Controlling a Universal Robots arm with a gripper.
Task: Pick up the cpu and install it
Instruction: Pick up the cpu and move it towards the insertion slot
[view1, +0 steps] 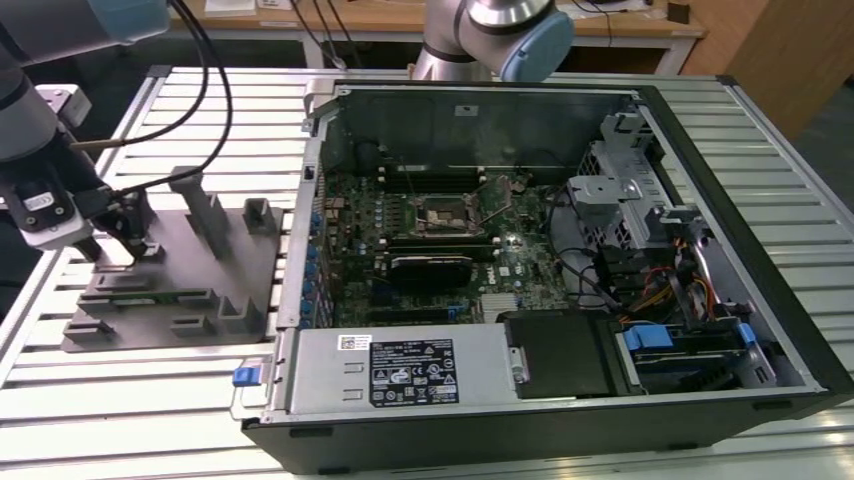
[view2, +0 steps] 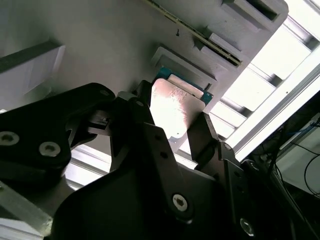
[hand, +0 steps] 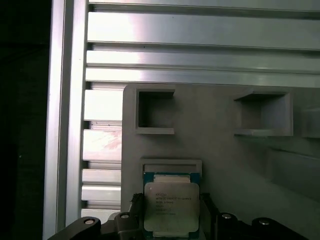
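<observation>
Reaching down onto the grey tray (hand: 225, 150), the claw (view2: 172, 112) flanks the cpu (hand: 171, 207) on two sides; whether it grips, I cannot tell.

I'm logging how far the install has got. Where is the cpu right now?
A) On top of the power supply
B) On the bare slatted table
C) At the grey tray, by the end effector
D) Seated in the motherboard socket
C: in the first wrist view the cpu sits at the grey tray. The exterior view shows the end effector over that tray, to the exterior view's left of the computer case.
</observation>
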